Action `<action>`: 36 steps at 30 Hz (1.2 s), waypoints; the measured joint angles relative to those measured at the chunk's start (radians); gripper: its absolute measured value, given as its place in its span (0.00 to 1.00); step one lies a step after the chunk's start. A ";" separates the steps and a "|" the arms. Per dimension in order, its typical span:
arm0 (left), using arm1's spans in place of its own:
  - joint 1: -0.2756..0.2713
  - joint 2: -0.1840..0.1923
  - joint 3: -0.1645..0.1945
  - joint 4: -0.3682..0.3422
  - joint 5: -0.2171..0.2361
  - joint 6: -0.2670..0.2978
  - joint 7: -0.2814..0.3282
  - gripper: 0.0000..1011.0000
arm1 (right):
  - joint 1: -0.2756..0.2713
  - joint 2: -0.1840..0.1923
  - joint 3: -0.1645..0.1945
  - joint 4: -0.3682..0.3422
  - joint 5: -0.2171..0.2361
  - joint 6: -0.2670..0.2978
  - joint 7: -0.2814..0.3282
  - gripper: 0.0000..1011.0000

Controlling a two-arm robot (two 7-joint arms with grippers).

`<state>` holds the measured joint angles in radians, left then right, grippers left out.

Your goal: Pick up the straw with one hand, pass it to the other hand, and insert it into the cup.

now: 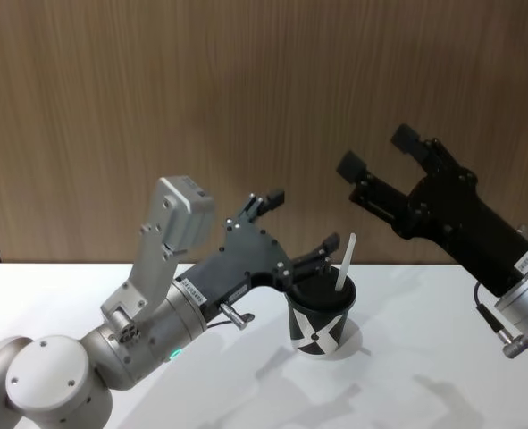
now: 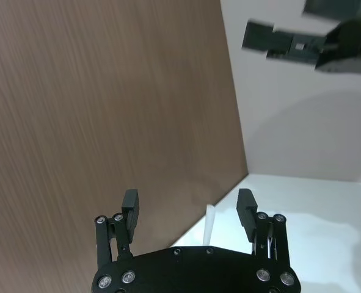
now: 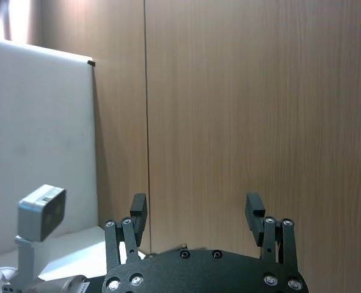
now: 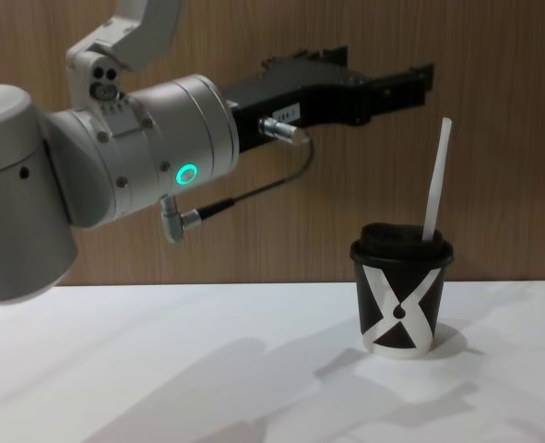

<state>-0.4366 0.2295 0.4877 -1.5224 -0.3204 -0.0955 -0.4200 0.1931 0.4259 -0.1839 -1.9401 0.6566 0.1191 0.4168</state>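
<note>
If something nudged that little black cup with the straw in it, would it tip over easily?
Probably fairly easily. The cup looks like light paper and narrows toward its white base, so it likely slides or tips at a modest push. The straw sticks well above the lid, leaning, so a bump there would lever it. How full it is cannot be seen.

Even, fairly bright indoor light, apparently from overhead; soft grey shadows of the arms and the cup (image 4: 400, 297) spread across the white table (image 4: 161, 369) toward the viewer. The wood-grain wall (image 1: 201, 107) is evenly lit without glare. In the left wrist view the straw (image 2: 209, 223) and the far gripper (image 2: 302, 39) look slightly soft.
</note>
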 joint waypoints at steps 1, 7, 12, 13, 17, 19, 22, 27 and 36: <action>0.004 -0.001 -0.003 -0.006 0.003 -0.011 0.003 0.99 | 0.000 0.000 0.000 -0.003 0.002 0.005 -0.005 0.99; 0.015 -0.006 -0.011 -0.022 0.015 -0.043 0.012 0.99 | -0.004 0.004 0.000 -0.017 0.021 0.039 -0.025 0.99; 0.022 -0.009 -0.016 -0.034 0.022 -0.061 0.019 0.99 | -0.007 0.006 -0.001 -0.024 0.031 0.057 -0.035 0.99; 0.023 -0.010 -0.016 -0.035 0.023 -0.063 0.020 0.99 | -0.007 0.007 -0.001 -0.025 0.034 0.061 -0.037 0.99; 0.027 -0.011 -0.019 -0.041 0.026 -0.072 0.022 0.99 | -0.008 0.008 -0.001 -0.028 0.037 0.067 -0.040 0.99; 0.028 -0.012 -0.020 -0.043 0.028 -0.075 0.024 0.99 | -0.008 0.008 -0.001 -0.029 0.040 0.071 -0.043 0.99; 0.030 -0.013 -0.021 -0.046 0.030 -0.079 0.025 0.99 | -0.009 0.009 -0.002 -0.031 0.042 0.075 -0.045 0.99; 0.032 -0.014 -0.022 -0.049 0.032 -0.084 0.027 0.99 | -0.009 0.009 -0.002 -0.033 0.045 0.080 -0.047 0.99; 0.034 -0.014 -0.023 -0.052 0.034 -0.090 0.028 0.99 | -0.010 0.010 -0.002 -0.035 0.048 0.085 -0.050 0.99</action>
<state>-0.4027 0.2152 0.4644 -1.5745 -0.2860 -0.1853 -0.3916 0.1833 0.4360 -0.1854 -1.9749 0.7048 0.2044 0.3664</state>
